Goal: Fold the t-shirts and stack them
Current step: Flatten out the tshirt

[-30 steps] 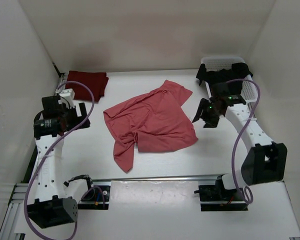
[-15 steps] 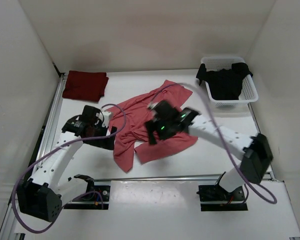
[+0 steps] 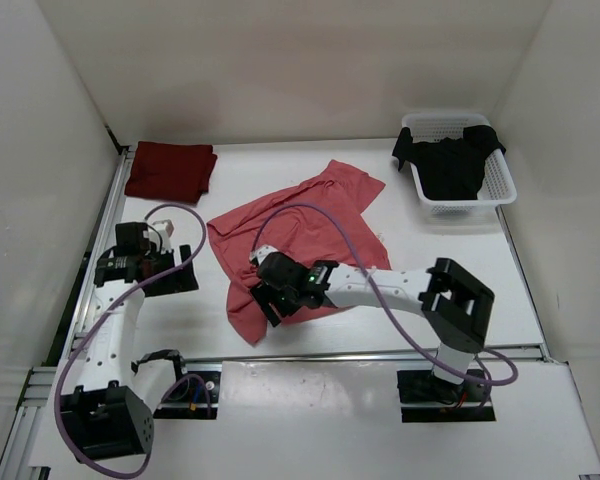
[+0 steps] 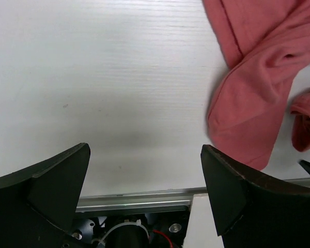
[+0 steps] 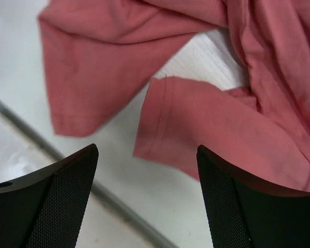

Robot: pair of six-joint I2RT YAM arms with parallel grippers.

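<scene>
The salmon pink t-shirt (image 3: 310,225) lies crumpled in the middle of the table. My right gripper (image 3: 267,302) hovers open over its near-left part. In the right wrist view a hemmed corner of the pink t-shirt (image 5: 196,124) shows just beyond the open right gripper (image 5: 147,186), with nothing held. My left gripper (image 3: 185,272) is open over bare table, left of the shirt. In the left wrist view the pink sleeve (image 4: 248,108) lies to the right of the left gripper (image 4: 144,181). The maroon t-shirt (image 3: 170,170) sits folded at the back left. The black t-shirt (image 3: 450,165) fills the basket.
The white perforated basket (image 3: 495,185) stands at the back right against the wall. An aluminium rail (image 3: 330,355) runs along the table's near edge, close to the right gripper. White walls enclose the left, back and right sides.
The right arm swung from beside the basket across the pink shirt to its near-left edge, its jaws opening wider. The left arm reached toward the shirt, then drew back left.
</scene>
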